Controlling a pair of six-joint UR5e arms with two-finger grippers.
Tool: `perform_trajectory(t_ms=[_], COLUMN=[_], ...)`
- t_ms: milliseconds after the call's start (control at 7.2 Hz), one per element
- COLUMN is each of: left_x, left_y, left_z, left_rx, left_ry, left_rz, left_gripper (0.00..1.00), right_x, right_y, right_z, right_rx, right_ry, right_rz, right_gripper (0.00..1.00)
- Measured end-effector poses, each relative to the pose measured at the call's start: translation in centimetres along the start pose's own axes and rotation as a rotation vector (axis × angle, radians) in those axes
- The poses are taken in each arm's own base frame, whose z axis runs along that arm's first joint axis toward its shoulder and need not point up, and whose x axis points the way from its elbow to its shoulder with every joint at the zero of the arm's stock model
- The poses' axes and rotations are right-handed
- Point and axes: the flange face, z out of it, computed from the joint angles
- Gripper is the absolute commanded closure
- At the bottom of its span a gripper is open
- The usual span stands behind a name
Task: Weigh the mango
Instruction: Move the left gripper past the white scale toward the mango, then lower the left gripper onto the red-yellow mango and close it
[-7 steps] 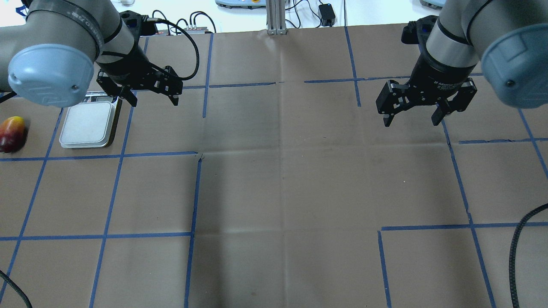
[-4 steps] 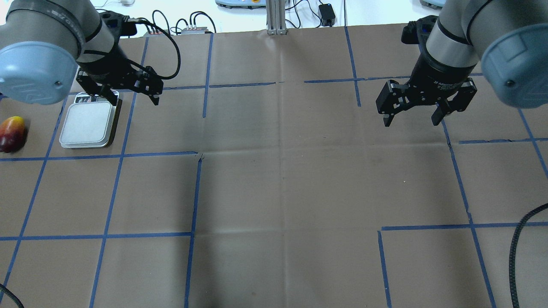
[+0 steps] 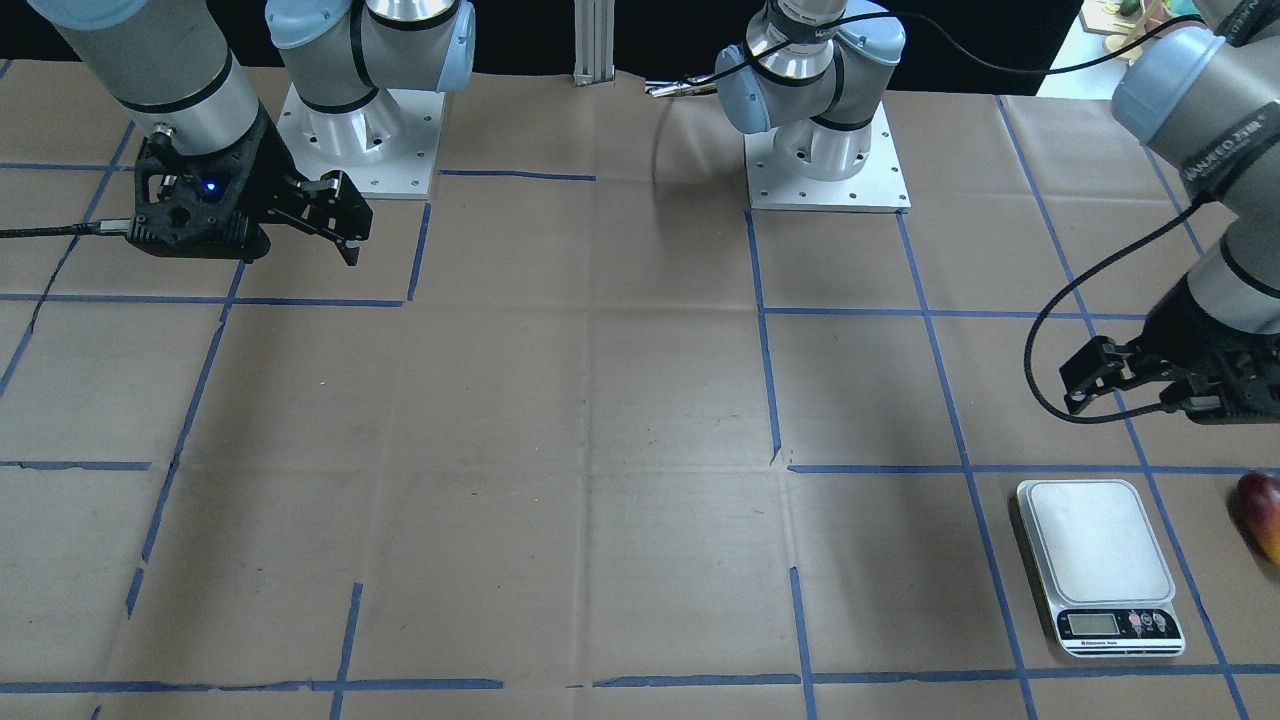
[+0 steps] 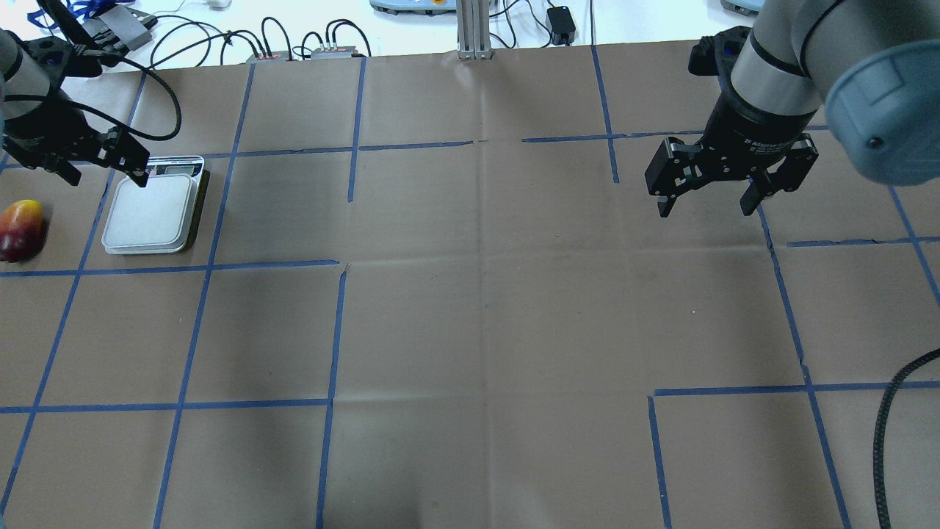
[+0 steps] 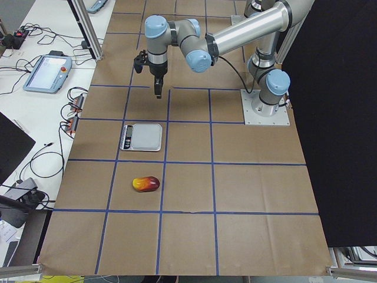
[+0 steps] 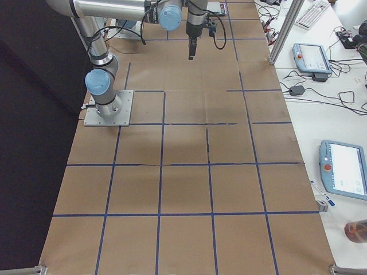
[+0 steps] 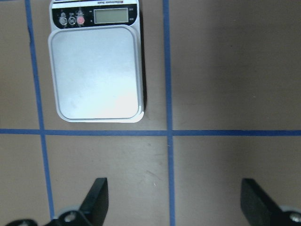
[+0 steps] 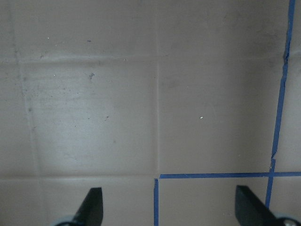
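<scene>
The mango, dark red fading to orange-yellow, lies on the brown table at the far left, beside the scale; it also shows in the front view and the left side view. The white scale with a bare platform stands just to the right of it, and shows in the left wrist view. My left gripper is open and empty, hovering just off the scale's front right corner, on the side away from the mango. My right gripper is open and empty, hovering over the table's right half.
Blue tape lines grid the brown paper table cover. Cables and small boxes lie beyond the back edge. A black cable hangs at the lower right. Both arm bases stand at the robot's side of the table.
My left arm has swung left, from right of the scale's display to just off its front right corner, nearer the mango. The right arm, scale and mango have not moved.
</scene>
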Motion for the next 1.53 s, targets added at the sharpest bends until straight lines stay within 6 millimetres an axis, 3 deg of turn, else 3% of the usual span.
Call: perform_trajectory(t_ms=[417, 694, 972, 1111, 1250, 1528], left_x=[-9.7, -17.0, -24.0, -27.3, -29.5, -30.9], left_y=[-0.8, -1.8, -6.0, -6.8, -6.6, -6.1], left_z=[5.9, 11.0, 15.2, 17.1, 18.6, 20.5], left_rx=[0.026, 0.014, 0.042, 0.060, 0.064, 0.048], left_ry=[-0.023, -0.019, 0.007, 0.029, 0.042, 0.053], left_rz=[-0.006, -0.044, -0.050, -0.079, -0.107, -0.123], left_gripper=[0.00, 0.00, 0.00, 0.00, 0.00, 0.00], right_x=[0.0, 0.0, 0.0, 0.0, 0.0, 0.0], right_y=[0.0, 0.0, 0.0, 0.0, 0.0, 0.0], right_z=[0.0, 0.0, 0.0, 0.0, 0.0, 0.0], right_rx=[0.000, 0.000, 0.000, 0.000, 0.000, 0.000], right_ry=[0.000, 0.000, 0.000, 0.000, 0.000, 0.000], right_rz=[0.000, 0.000, 0.000, 0.000, 0.000, 0.000], right_gripper=[0.00, 0.00, 0.00, 0.00, 0.00, 0.00])
